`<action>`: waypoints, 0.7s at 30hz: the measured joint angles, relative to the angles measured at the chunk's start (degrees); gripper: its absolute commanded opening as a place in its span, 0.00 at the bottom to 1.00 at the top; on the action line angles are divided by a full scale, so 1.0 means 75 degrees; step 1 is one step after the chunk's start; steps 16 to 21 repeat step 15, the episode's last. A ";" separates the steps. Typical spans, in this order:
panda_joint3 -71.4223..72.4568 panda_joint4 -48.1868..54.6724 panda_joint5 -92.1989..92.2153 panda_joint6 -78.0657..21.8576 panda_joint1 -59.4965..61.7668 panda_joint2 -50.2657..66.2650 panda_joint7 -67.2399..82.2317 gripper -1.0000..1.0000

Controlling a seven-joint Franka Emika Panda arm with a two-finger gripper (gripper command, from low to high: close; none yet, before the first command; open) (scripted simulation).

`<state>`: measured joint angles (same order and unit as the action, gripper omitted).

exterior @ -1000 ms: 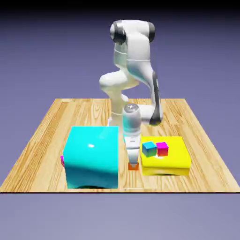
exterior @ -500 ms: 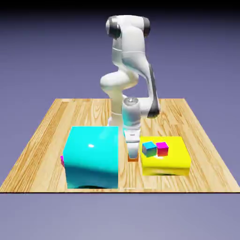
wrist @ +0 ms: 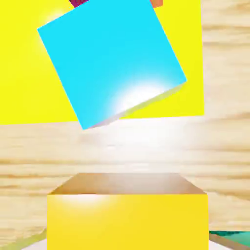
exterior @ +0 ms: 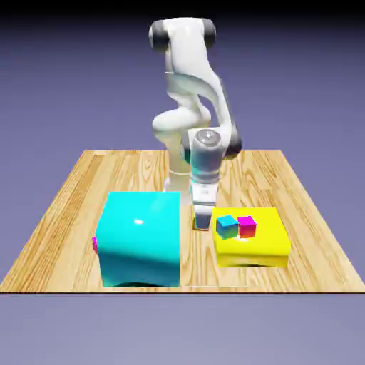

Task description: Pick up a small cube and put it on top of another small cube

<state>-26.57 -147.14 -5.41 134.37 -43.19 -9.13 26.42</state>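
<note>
The small cube (wrist: 127, 215), orange, fills the bottom of the hand view, held between my fingers and hiding them. In the exterior view my gripper (exterior: 202, 221) hangs above the table in the gap between the big cyan block (exterior: 139, 239) and the yellow block (exterior: 256, 249), shut on the small cube, which barely shows there between the fingers. A small blue cube (exterior: 227, 227) and a small magenta cube (exterior: 247, 226) sit side by side on the yellow block. The blue cube (wrist: 110, 58) looms ahead of the held cube in the hand view.
The cyan block stands tall at the exterior view's left of the gripper. A sliver of something magenta (exterior: 94, 244) peeks out behind the cyan block's left side. The wooden table (exterior: 314, 235) extends past the yellow block.
My gripper shut on the orange cube on the table, then rose with it and shifted slightly toward the yellow block. The arm's upper links swung to the exterior view's left.
</note>
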 measured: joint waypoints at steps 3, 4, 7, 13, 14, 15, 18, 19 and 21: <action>0.0412 0.0176 0.0379 0.0065 -0.0796 -0.0525 -0.0321 0.00; 0.0412 0.0176 0.0379 0.0065 -0.0796 -0.0525 -0.0321 0.00; 0.0430 -0.0069 0.0899 0.1060 -0.0826 0.0292 0.0073 0.00; 0.0428 -0.0046 0.0845 0.0975 -0.0824 0.0215 0.0033 1.00; 0.0422 0.0036 0.0671 0.0643 -0.0814 -0.0057 -0.0100 1.00; 0.0416 0.0117 0.0496 0.0311 -0.0803 -0.0329 -0.0232 1.00; 0.0416 0.0117 0.0496 0.0311 -0.0803 -0.0329 -0.0232 1.00; 0.0416 0.0117 0.0496 0.0311 -0.0803 -0.0329 -0.0232 1.00; 0.0416 0.0117 0.0496 0.0311 -0.0803 -0.0329 -0.0232 1.00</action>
